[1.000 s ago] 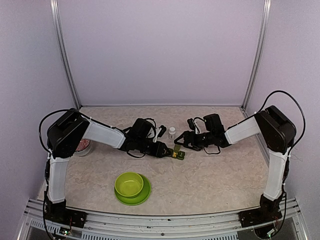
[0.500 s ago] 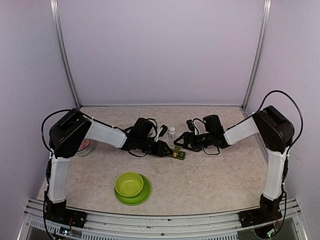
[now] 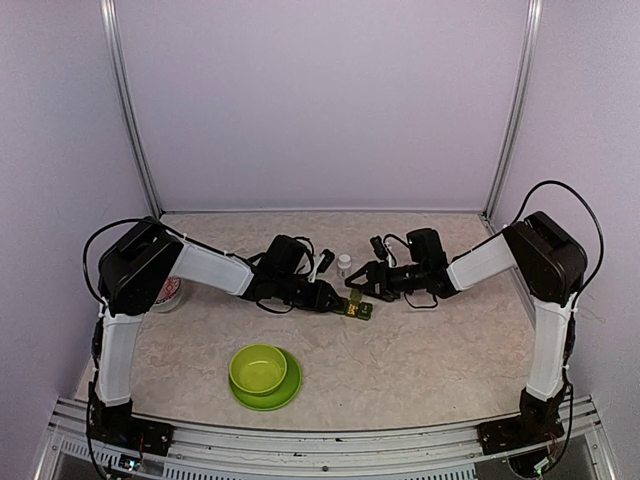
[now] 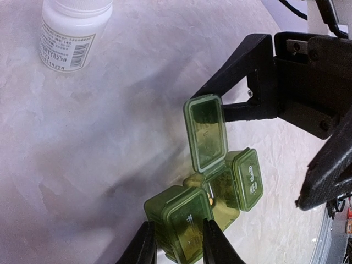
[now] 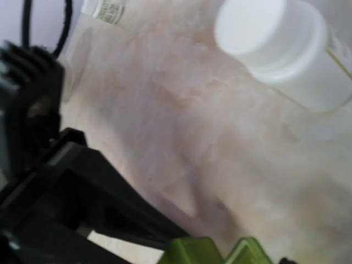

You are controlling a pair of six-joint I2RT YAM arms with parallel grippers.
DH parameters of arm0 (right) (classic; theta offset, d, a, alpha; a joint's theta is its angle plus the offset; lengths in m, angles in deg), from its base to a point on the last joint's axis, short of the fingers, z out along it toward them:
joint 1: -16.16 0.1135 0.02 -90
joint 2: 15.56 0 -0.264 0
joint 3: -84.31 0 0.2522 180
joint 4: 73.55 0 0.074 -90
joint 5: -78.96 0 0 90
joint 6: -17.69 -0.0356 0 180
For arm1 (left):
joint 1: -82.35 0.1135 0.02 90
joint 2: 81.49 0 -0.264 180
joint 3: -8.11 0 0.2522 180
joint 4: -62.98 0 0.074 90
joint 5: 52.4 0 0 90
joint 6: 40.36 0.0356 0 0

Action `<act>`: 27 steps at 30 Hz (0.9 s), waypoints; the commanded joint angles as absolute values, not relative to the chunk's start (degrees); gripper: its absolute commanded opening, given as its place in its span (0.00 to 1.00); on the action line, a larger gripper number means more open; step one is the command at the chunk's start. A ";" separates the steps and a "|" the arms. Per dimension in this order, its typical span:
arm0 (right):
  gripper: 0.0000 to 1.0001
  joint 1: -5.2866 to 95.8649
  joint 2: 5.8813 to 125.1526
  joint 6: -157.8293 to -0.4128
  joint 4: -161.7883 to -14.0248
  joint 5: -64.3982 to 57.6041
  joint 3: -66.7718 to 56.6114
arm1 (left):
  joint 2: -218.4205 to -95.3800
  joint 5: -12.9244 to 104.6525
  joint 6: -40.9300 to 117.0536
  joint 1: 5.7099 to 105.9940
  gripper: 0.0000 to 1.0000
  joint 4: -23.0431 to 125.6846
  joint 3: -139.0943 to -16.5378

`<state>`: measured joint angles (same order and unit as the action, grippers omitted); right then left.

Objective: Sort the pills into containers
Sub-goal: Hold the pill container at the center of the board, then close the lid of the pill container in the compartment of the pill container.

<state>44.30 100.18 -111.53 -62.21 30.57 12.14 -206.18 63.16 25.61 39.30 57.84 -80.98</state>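
At the middle of the top view the pill box point(image 3: 358, 309) points its long axis away from the left gripper point(image 3: 337, 302), whose narrow jaws clamp its near end compartment point(image 4: 181, 220), while the right gripper point(image 3: 360, 287), jaws wide, sits just upper-right, nearer the raised lid point(image 4: 206, 132).

Even soft light, faint shadows, right wrist view blurred

bottle point(image 3: 344, 264) behind pill box point(image 3: 358, 309), bowl point(image 3: 258, 368) in front, leftward
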 commanded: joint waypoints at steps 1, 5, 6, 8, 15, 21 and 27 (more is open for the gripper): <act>0.77 44.07 100.84 -112.21 -58.71 33.81 12.39 | -207.81 63.36 25.39 39.72 0.29 57.83 -82.13; 0.76 44.19 99.81 -112.07 -57.75 35.19 13.45 | -208.50 63.00 25.06 39.97 0.29 56.89 -82.63; 0.76 44.28 99.32 -111.96 -57.51 35.45 13.71 | -208.67 63.00 24.96 39.96 0.29 56.75 -82.71; 0.75 44.37 98.58 -111.62 -57.47 35.67 14.23 | -209.00 62.87 24.86 40.07 0.29 56.09 -83.17; 0.73 44.68 96.47 -111.03 -56.97 36.40 16.27 | -209.90 62.56 24.72 40.19 0.29 54.43 -84.37; 0.71 45.23 94.74 -111.15 -55.38 37.46 17.64 | -209.98 62.47 24.71 40.14 0.29 54.15 -84.44; 0.67 45.76 94.59 -111.07 -55.91 37.74 17.47 | -209.99 62.56 24.49 40.08 0.29 54.31 -84.06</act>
